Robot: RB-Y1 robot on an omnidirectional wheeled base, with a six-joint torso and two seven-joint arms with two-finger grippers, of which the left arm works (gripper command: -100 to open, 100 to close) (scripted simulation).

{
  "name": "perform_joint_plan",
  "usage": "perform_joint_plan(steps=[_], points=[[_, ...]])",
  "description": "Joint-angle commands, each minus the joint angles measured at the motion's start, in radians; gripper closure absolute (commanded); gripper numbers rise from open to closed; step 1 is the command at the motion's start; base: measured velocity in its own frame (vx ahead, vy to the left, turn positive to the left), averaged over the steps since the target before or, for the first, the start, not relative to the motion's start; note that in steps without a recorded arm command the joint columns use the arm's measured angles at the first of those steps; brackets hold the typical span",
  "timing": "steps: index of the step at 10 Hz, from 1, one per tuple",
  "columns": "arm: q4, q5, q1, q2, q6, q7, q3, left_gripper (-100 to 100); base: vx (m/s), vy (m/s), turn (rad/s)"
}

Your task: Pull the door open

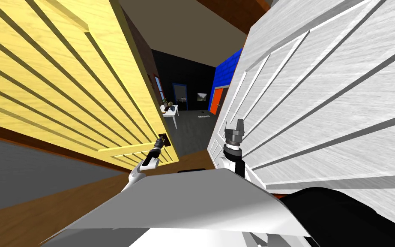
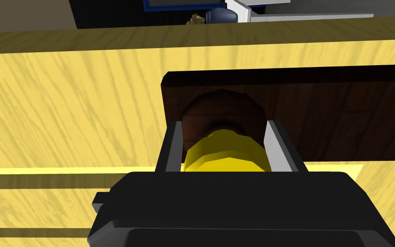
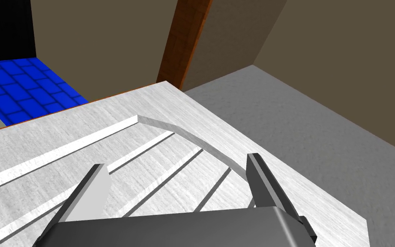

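A yellow panelled door (image 1: 64, 85) stands swung open on my left. Near its free edge is a dark brown plate (image 2: 342, 115) with a dark round base and a yellow knob (image 2: 224, 152). My left gripper (image 2: 224, 146) is shut on that knob, one finger pressing each side; in the head view the left gripper (image 1: 162, 140) reaches to the door's edge. My right gripper (image 3: 177, 180) is open with nothing between its fingers, held up beside a white panelled door (image 1: 329, 94); the head view shows that right gripper (image 1: 234, 128) close to the white door's lower panels.
Between the two doors a gap opens onto a dark-floored room with a small white table (image 1: 170, 112), a blue brick wall (image 1: 226, 73) and an orange door (image 1: 216, 100). Brown floor (image 1: 55, 201) lies to my left.
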Motion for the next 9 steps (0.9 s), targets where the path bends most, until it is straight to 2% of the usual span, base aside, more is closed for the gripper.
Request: perform_joint_plan(steps=[1,6,7,8,9], points=[[-0.006,0.002,0.012,0.014,-0.003,0.017,-0.016,100,-0.21,0.075,-0.112],[-0.03,0.007,0.038,0.065,-0.015,0.067,-0.065,100,-0.233,0.081,-0.131],[-0.028,0.006,0.033,0.058,-0.013,0.06,-0.061,100,-0.112,0.028,-0.043],[-0.038,0.006,0.053,0.077,-0.025,0.078,-0.08,100,-0.17,0.068,-0.117],[-0.045,0.007,0.063,0.088,-0.032,0.087,-0.089,100,-0.247,0.087,-0.178]])
